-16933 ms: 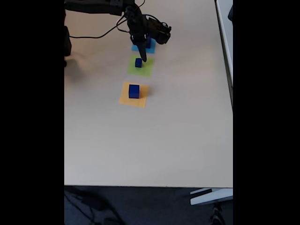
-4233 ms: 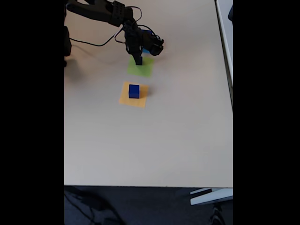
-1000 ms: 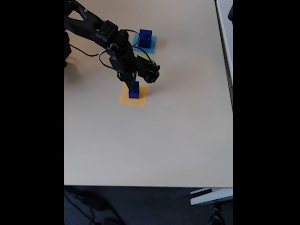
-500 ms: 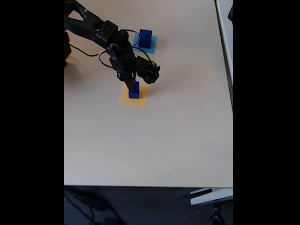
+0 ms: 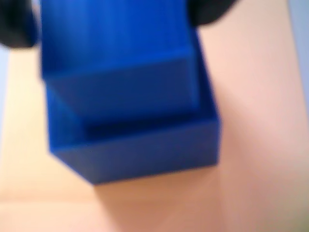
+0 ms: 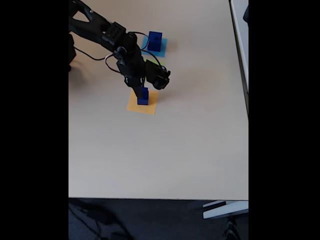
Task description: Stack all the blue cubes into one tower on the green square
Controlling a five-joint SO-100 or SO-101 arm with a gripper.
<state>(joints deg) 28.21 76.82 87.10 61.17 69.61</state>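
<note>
Over the orange patch [image 6: 142, 102], the gripper [image 6: 142, 90] sets a small blue cube [image 6: 145, 91] on a larger one [image 6: 143, 99], now letting it go. Next: shift this stack to the green square [image 6: 156, 63].

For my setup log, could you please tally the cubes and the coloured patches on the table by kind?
Blue cubes: 3, one on the light-blue patch at, and a small one atop a larger one on the orange patch.
Coloured patches: 3, counting the green square, mostly hidden by the arm.
Total: 6

Green square [image 6: 156, 63] mostly behind the arm; blurred, edge-cropped blue cubes [image 5: 130, 96].
</note>
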